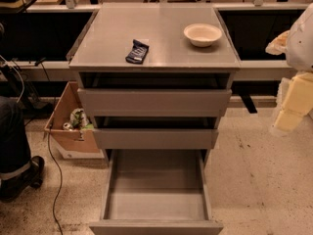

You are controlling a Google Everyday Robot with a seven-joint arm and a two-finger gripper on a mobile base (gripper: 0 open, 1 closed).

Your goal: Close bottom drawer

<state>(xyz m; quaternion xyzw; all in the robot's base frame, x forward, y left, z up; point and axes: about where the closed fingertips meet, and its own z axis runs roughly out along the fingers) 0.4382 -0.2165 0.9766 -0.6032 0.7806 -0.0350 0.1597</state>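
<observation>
The bottom drawer (155, 227) of the grey cabinet is pulled far out toward the camera. Its long grey tray interior (156, 190) lies open and holds nothing I can see. Its flat front runs along the bottom edge of the view. Above it, the middle drawer front (155, 138) and the top drawer front (154, 102) each stand slightly out from the cabinet. My gripper (293, 104), white and yellowish, hangs at the right edge of the view beside the cabinet. It is level with the upper drawers and apart from the bottom drawer.
A white bowl (202, 34) and a dark packet (137, 51) sit on the cabinet top (161, 18). A cardboard box (68, 131) with rubbish stands left of the cabinet. A person's leg and shoe (14, 160) and a floor cable (55, 180) are at far left.
</observation>
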